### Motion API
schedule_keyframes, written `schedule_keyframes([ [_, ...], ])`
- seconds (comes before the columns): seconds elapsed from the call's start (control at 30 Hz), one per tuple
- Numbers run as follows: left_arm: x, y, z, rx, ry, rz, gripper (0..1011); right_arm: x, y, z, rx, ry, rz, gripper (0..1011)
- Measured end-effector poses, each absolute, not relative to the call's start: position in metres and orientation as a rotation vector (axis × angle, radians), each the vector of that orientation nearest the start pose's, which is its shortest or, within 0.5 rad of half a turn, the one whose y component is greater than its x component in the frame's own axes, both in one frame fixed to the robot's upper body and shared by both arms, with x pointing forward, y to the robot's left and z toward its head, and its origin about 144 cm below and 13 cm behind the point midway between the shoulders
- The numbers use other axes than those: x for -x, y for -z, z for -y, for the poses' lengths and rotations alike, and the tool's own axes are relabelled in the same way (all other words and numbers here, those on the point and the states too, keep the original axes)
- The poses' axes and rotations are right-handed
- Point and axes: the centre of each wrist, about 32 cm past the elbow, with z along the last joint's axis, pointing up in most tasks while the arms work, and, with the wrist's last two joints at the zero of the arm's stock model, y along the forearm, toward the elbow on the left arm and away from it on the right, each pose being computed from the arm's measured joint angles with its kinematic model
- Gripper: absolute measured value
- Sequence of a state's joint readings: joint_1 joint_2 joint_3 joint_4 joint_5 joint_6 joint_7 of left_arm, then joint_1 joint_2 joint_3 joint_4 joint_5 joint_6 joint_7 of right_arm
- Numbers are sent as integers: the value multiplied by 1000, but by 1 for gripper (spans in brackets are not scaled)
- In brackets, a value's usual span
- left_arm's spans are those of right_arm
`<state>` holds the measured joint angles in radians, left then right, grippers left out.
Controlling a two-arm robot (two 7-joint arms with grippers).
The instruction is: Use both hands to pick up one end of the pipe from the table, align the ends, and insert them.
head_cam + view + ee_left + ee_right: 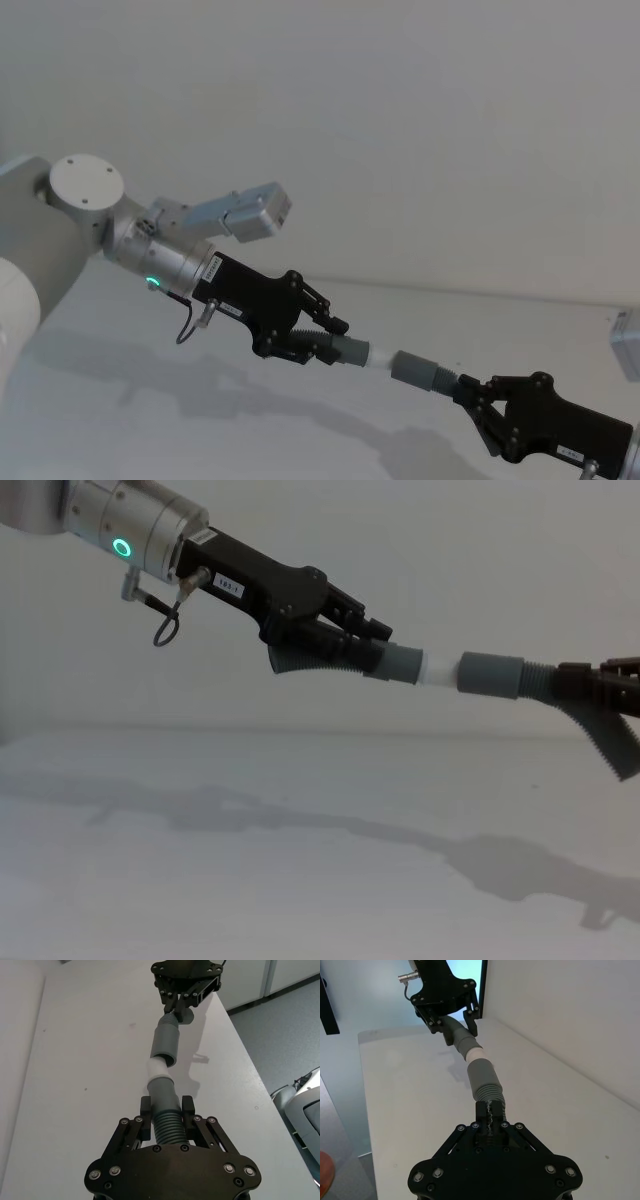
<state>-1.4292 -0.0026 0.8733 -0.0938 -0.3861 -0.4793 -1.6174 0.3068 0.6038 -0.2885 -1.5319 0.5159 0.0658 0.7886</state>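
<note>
Both pipe pieces are held in the air above the white table (200,880). My left gripper (322,336) is shut on the ribbed part of the white-tipped pipe piece (330,655), seen close in the left wrist view as gripper (166,1109) and piece (167,1127). My right gripper (470,395) is shut on the ribbed part of the socket piece (415,368). The two pieces lie nearly in one line. The white plug tip (440,670) meets the mouth of the grey socket collar (492,673), with a band of white showing. In the right wrist view my right gripper (490,1110) holds the socket piece (481,1072).
The table's long edge (250,1075) runs along one side, with grey floor and a white machine (300,1110) beyond it. A plain wall stands behind the table (560,1020). The arms' shadows fall on the table below (330,825).
</note>
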Motion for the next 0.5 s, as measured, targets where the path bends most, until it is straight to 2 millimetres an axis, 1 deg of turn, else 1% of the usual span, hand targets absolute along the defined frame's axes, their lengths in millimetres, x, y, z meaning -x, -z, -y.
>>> schedule_keyframes([
  [0.5,-734,-1379,-201,-456,255,399,329,-525,-1241,328,106,586,93,50],
])
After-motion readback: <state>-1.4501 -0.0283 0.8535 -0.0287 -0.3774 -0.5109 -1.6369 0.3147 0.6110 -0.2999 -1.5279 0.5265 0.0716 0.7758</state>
